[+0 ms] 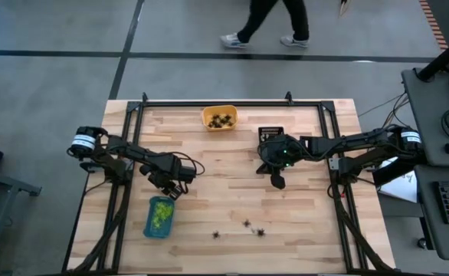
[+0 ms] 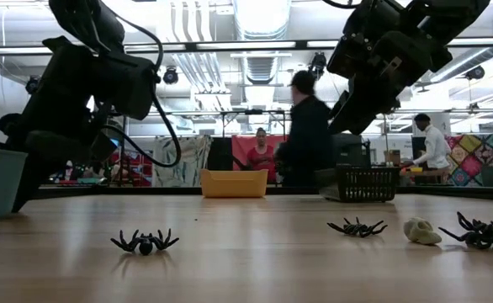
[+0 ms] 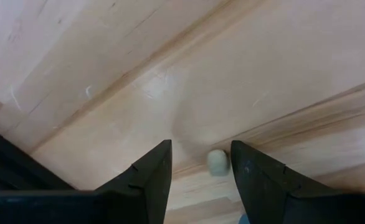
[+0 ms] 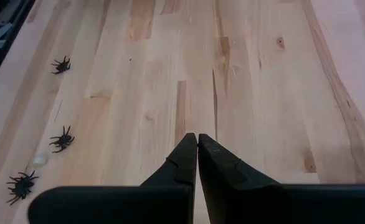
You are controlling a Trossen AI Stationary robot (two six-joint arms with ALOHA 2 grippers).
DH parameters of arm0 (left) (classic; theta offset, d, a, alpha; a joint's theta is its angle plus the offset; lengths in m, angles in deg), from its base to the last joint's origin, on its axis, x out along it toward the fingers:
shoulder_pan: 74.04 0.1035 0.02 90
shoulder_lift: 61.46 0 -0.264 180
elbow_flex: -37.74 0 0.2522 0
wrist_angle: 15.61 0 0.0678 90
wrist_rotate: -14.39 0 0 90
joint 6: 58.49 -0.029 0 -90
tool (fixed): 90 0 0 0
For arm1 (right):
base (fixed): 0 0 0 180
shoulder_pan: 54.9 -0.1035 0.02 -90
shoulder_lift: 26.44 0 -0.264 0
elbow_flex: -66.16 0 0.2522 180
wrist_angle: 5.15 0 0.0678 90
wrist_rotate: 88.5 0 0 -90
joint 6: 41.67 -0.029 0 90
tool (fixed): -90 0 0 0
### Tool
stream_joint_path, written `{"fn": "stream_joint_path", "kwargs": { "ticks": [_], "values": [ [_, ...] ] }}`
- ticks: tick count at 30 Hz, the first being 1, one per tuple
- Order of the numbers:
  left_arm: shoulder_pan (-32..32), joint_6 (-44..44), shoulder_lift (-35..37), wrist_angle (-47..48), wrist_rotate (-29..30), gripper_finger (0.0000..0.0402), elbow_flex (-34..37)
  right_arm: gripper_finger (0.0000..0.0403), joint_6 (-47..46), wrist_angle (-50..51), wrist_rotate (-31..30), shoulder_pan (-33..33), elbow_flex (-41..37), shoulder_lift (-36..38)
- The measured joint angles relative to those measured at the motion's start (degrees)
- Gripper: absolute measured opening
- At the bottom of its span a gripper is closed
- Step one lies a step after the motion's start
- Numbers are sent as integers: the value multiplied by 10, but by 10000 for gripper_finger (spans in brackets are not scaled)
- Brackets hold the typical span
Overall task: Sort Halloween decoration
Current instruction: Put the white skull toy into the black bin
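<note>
My left gripper (image 3: 201, 163) points down at the table just beyond the blue tray (image 1: 159, 217). It is open. A small whitish trinket (image 3: 216, 163) lies on the wood between its fingers, and neither finger touches it. The blue tray holds lime-green trinkets. Three black spiders (image 1: 247, 225) lie near the table's front edge, with another whitish trinket (image 2: 421, 231) among them. My right gripper (image 4: 197, 140) hangs shut above the table's middle right, holding nothing.
A yellow-orange tray (image 1: 219, 117) with dark trinkets stands at the far edge. A black basket (image 1: 271, 135) sits to its right, under my right arm. Bare wood lies between the arms. A person walks past beyond the table.
</note>
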Motion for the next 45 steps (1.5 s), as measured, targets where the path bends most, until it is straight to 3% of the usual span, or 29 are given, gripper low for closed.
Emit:
{"fn": "stream_joint_path", "kwargs": {
  "ticks": [17,27,31,36,45],
  "values": [
    [-15,6,1,-25,2,70,2,9,0,-2,0,0,0,0],
    [-17,-30,2,-29,37,5,-11,9,0,-2,0,0,0,0],
    [-11,-63,4,-49,105,2,-38,9,-6,-2,0,0,0,0],
    [0,-128,6,-97,140,0,-69,9,-19,-1,0,0,0,0],
    [12,-212,7,-164,154,0,-96,9,-45,8,0,0,0,0]
  ]
}}
